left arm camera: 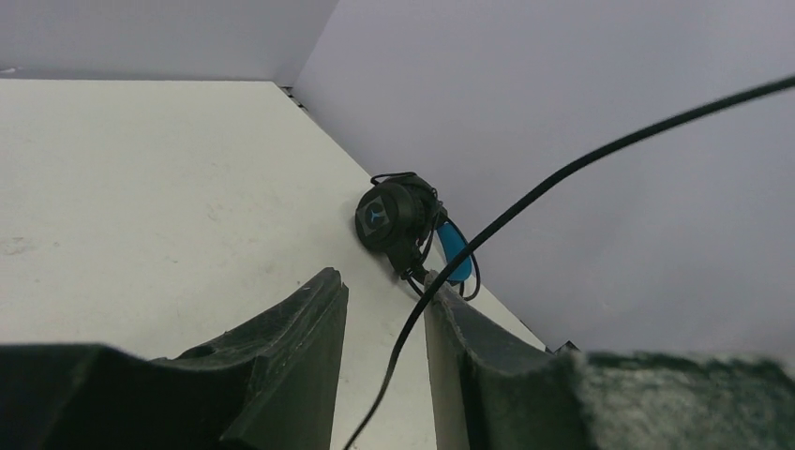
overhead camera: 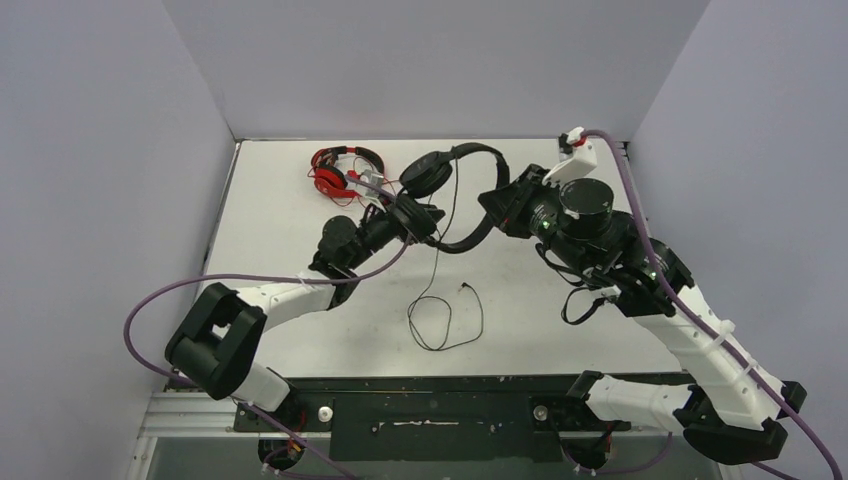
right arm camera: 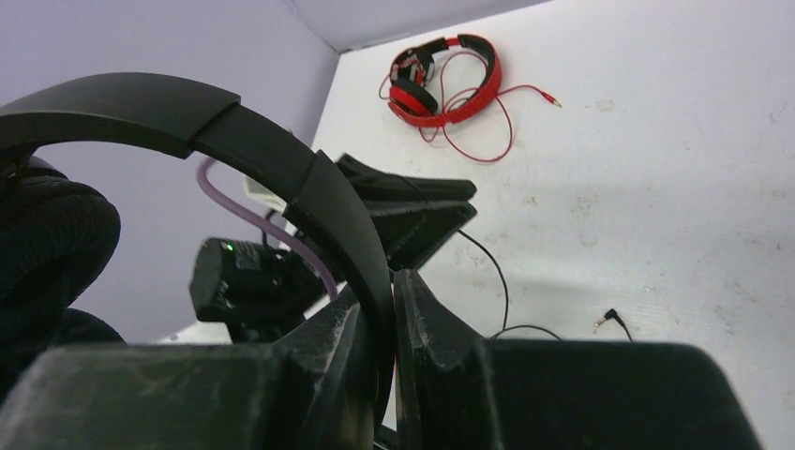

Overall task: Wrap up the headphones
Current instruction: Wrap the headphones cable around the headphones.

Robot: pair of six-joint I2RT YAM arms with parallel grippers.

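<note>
1. The step in hand looks like the winding of the black headphones (overhead camera: pixel 425 175). They hang above the middle of the table (overhead camera: pixel 270 235), and the right gripper (right arm camera: pixel 380 319) is clamped tight on their headband.
2. Your left gripper (left arm camera: pixel 382 286) sits at 9 o'clock of that headset. Its fingers stand apart, with the thin black cable (left arm camera: pixel 562 174) running through the gap close to one finger but not pinched.
3. I judge the wrap barely begun. Most of the cable drops toward 6 o'clock and lies in a loose loop on the table, with the plug (right arm camera: pixel 614 319) free.
4. Next, you will likely need to close the left fingers on the cable and carry it round the band while the right arm holds steady. Watch that the slack loop does not snag.
5. The red headphones (right arm camera: pixel 445 80) lie at 11 o'clock on the table, their cord loose around them.
6. Only the left wrist view shows the blue-banded headphones (left arm camera: pixel 398 217), lying against the wall. The overhead view does not show them.
7. Only the right wrist view shows the clamp on the band up close, and only the overhead view shows the whole loop.
</note>
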